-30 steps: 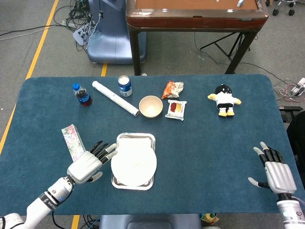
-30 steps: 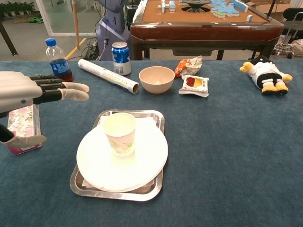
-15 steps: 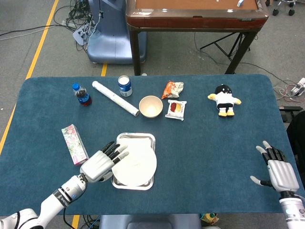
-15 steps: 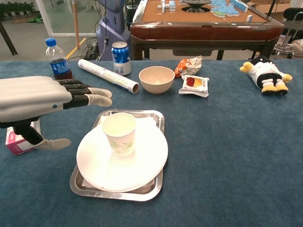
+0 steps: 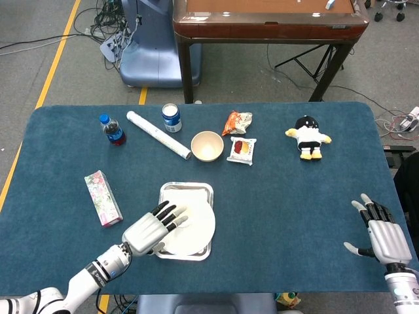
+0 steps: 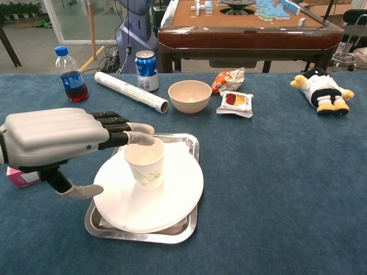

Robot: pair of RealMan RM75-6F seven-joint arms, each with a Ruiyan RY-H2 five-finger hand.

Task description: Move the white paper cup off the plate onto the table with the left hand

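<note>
The white paper cup stands upright on the white plate, which lies in a metal tray. My left hand is open just left of the cup. Its fingers reach past the cup's rim on the far side, and the thumb lies low over the plate on the near side. I cannot tell whether the fingers touch the cup. From the head view the left hand overlaps the plate's left edge. My right hand is held open above the table's near right corner.
A pink tissue pack lies left of the tray. Behind the tray are a cola bottle, a foil roll, a blue can, a beige bowl, two snack packets and a penguin toy.
My left hand has moved right from beside the tissue pack to the cup, its fingers now reaching over the plate. The right hand has barely shifted.
</note>
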